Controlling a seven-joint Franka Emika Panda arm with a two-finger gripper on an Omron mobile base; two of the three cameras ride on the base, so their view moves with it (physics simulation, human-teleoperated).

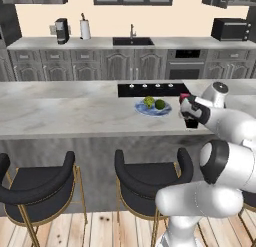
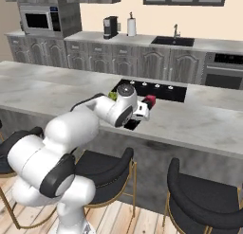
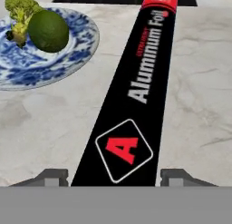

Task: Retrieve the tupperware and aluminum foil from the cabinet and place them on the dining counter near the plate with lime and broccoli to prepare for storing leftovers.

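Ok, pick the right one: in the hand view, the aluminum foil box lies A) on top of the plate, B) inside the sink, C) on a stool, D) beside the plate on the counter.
D: in the hand view the aluminum foil box lies flat on the marble counter, beside the blue patterned plate holding the lime and broccoli, between the gripper fingertips.
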